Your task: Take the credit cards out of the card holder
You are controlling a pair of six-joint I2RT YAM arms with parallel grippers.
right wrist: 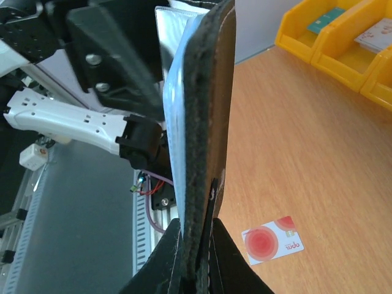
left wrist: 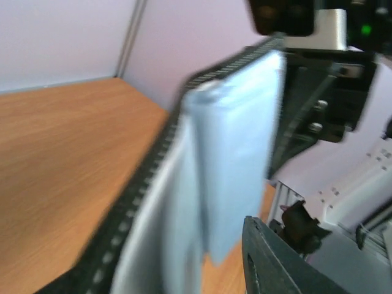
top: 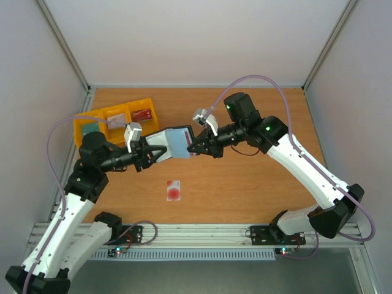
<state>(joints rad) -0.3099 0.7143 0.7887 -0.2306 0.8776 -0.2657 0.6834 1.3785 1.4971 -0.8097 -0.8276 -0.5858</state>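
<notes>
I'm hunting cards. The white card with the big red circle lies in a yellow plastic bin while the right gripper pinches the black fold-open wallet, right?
No: the top view shows the white card with the big red circle lying on the wooden table, outside the yellow plastic bins. The right gripper pinches the black fold-open wallet.

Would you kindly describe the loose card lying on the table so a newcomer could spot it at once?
On the wooden table, look nearer the front edge than the raised card holder: one small card lies flat there, alone. It is white with a big red circle, whereas other cards sit inside the yellow bins at the back left.
</notes>
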